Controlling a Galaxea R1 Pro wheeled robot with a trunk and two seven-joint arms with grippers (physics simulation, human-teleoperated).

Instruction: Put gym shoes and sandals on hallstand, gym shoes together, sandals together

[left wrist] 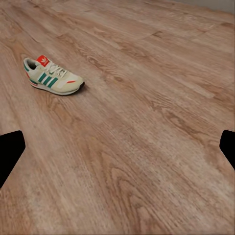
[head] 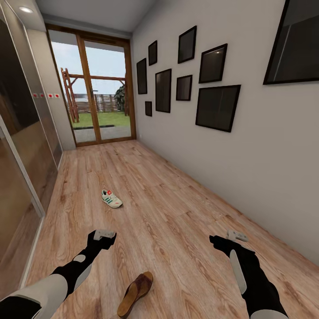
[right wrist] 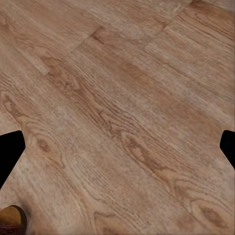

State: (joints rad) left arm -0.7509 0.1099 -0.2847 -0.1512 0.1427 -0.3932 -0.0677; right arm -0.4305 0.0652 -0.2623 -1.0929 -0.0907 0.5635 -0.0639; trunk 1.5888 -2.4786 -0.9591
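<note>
1. Where the corridor runs toward a glass door, light brown plank floor covers the whole walkway; grain and knots show close up under both wrist cameras.
2. Gym shoe, one: white, green side stripes, red-orange accents. It sits upright on the floor, ahead of the left arm and well apart from it. From the left wrist camera the shoe lies on its sole on bare planks.
3. Sandal, one: brown, tan footbed, dark strap. It lies on the floor between the two arms, close to the robot's base. A brown edge, likely this sandal, shows in a corner of the right wrist camera's picture.
4. Left gripper: held low over the floor, holding nothing, fingers spread wide apart; each dark fingertip sits at an opposite edge of the wrist picture.
5. Right gripper: held low over bare floor, holding nothing, fingers likewise wide apart, one fingertip at each picture edge.
6. Right wall: pale grey, hung with dark framed pictures.
7. Left side: tall glossy sliding panels.
</note>
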